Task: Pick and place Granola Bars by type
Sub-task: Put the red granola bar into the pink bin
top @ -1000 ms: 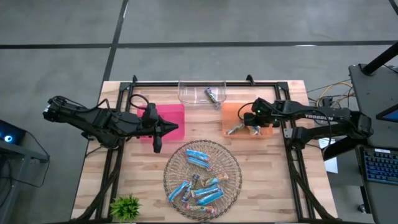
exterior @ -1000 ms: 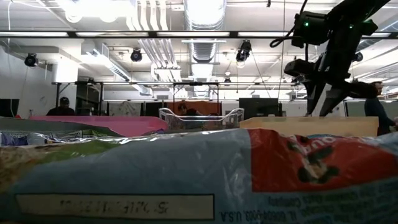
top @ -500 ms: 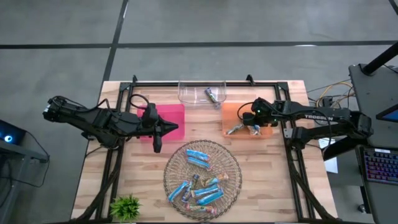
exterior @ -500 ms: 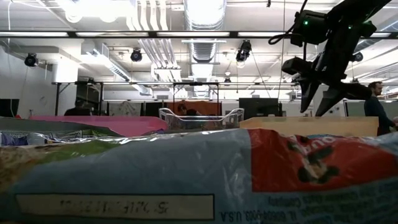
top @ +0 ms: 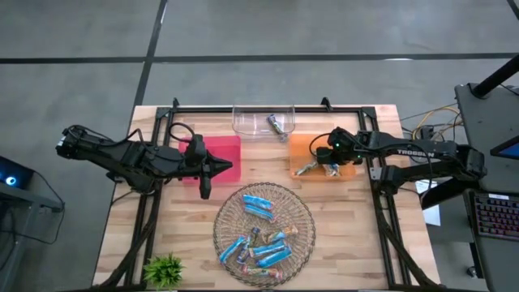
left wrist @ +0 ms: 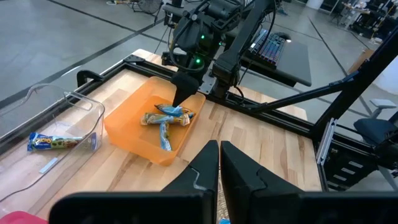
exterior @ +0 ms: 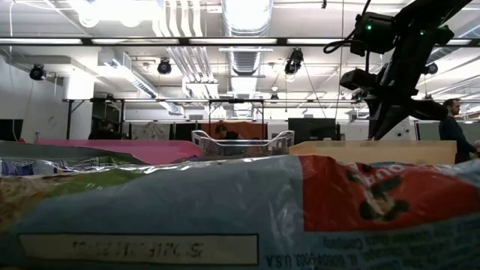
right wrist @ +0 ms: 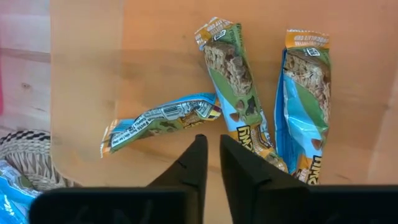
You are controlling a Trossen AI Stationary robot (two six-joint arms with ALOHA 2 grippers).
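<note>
Seen from above, the right hand (top: 322,157) hangs over the orange tray (top: 300,148) at the right of the wooden bench (top: 357,235), its fingers drawn nearly together and clasping nothing. Three granola bars (right wrist: 231,65) lie loose on the tray floor just beyond the fingertips (right wrist: 198,149) in the right wrist view: two green-and-blue wrappers side by side and a third (right wrist: 163,120) angled across toward the tray's edge.

The left hand (top: 230,168) waits over the front edge of the pink tray (top: 229,144), clenched tight and empty, its two fingers (left wrist: 209,163) pressed together.

Between the two coloured trays, at the bench's far edge, a clear bin (top: 250,122) holds a single bar (top: 276,123).

Nearer the front, a round wire basket (top: 228,215) carries the unsorted heap of granola bars (top: 261,244), mostly bright blue.

A small green plant (top: 165,268) stands at the front left corner.

In the low view a wrapper (exterior: 225,210) fills the foreground, with the right arm (exterior: 394,67) above the trays.
</note>
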